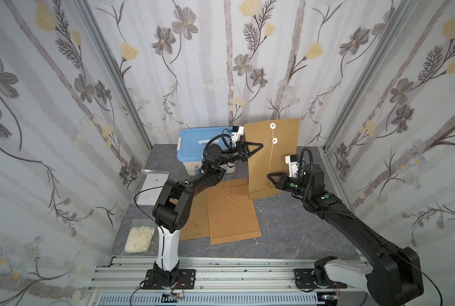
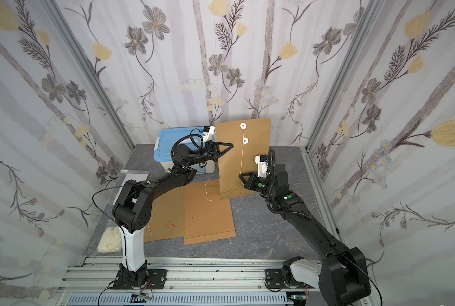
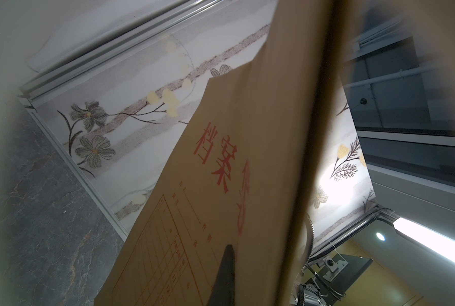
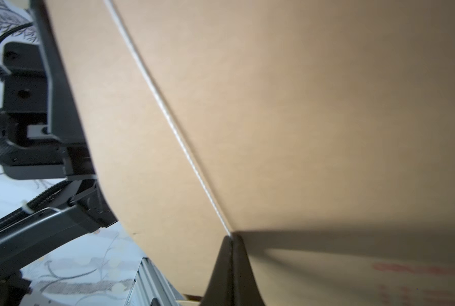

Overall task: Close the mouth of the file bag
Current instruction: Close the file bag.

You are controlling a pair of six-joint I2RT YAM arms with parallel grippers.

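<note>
A brown file bag (image 1: 284, 148) (image 2: 255, 143) stands upright over the back of the table, its lower edge clear above the surface. It carries two white discs, an upper (image 1: 273, 125) and a lower (image 1: 275, 140). A pale string (image 1: 271, 159) runs from the lower disc straight down to my right gripper (image 1: 269, 176) (image 2: 240, 176). The right wrist view shows that gripper (image 4: 231, 238) shut on the string (image 4: 168, 116). My left gripper (image 1: 260, 146) (image 2: 231, 145) is shut on the bag's left edge. The left wrist view shows one fingertip (image 3: 228, 254) on the bag's red-printed face (image 3: 221, 159).
A white box with a blue lid (image 1: 194, 145) stands behind the left arm. Two more brown file bags (image 1: 231, 209) (image 1: 194, 225) lie flat mid-table. A clear sleeve (image 1: 152, 188) and a bag of white material (image 1: 139, 239) lie at the left. Patterned walls enclose three sides.
</note>
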